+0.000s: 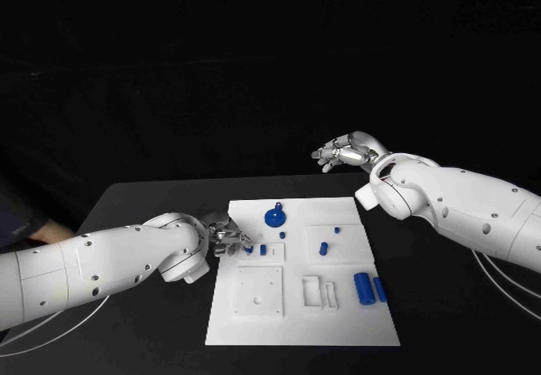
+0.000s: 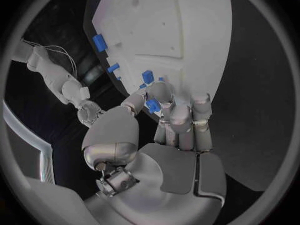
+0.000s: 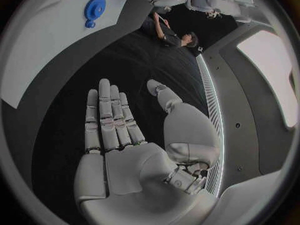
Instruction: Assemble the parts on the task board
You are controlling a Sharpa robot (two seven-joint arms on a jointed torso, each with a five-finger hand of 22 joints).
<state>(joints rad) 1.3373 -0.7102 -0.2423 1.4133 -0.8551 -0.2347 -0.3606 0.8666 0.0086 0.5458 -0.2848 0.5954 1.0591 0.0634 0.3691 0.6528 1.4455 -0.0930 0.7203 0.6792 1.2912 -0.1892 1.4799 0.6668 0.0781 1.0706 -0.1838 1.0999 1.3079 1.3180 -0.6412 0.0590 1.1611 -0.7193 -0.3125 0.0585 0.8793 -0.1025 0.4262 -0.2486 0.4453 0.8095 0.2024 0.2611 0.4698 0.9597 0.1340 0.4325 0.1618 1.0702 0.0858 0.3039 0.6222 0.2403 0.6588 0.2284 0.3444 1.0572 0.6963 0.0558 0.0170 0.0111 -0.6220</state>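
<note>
The left robot hand (image 1: 229,234) hovered above the white board (image 1: 295,332) near its left edge, its fingers curled. In the left wrist view the thumb and a finger of this robot hand (image 2: 169,120) pinched a small blue piece (image 2: 152,105) just above the board's edge. The board sat in the middle of the black desk (image 1: 147,203).

Just beside those fingers, one short blue peg (image 1: 263,250) stood in a shallow recessed panel of the board. Above it, near the board's far edge, lay a round blue gear (image 1: 275,216) with a small loop on top. A little to the right, a tiny blue peg (image 1: 336,230) and a blue capsule-shaped piece (image 1: 324,248) sat in another recess. Lower down, a square white plate (image 1: 258,291) and a white bracket (image 1: 318,291) lay flat, with two blue cylinders (image 1: 369,287) side by side near the board's right edge.

The right robot hand (image 1: 347,151) hovered well beyond the board's far right corner, fingers half open and holding nothing.
</note>
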